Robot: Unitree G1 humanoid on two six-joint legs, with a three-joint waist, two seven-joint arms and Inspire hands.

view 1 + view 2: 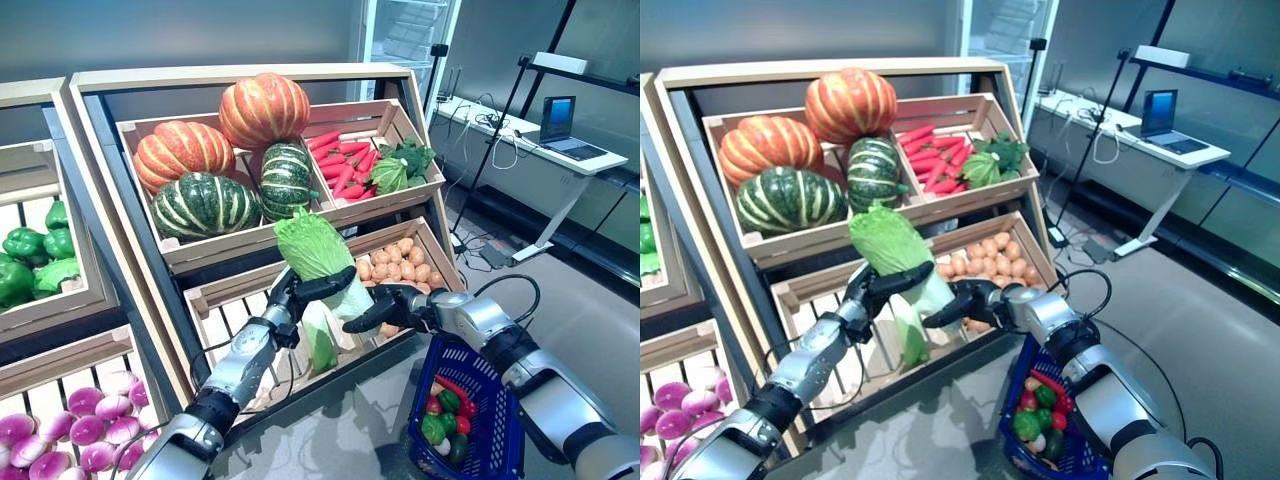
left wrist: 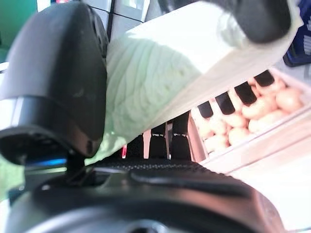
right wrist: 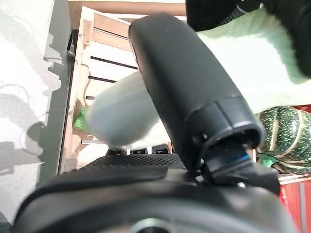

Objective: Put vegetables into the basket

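Observation:
A long green-and-white napa cabbage is held up in front of the stand's lower crate. My left hand is curled round its middle from the left. My right hand is open at its white base on the right, and its thumb lies across the cabbage. The cabbage also shows past my left thumb in the left wrist view. The blue basket stands on the floor below my right forearm. It holds green and red vegetables.
The wooden stand with its slanted crates rises just behind both hands. A second pale cabbage lies in the lower crate under the held one. A desk with a laptop stands at the back right.

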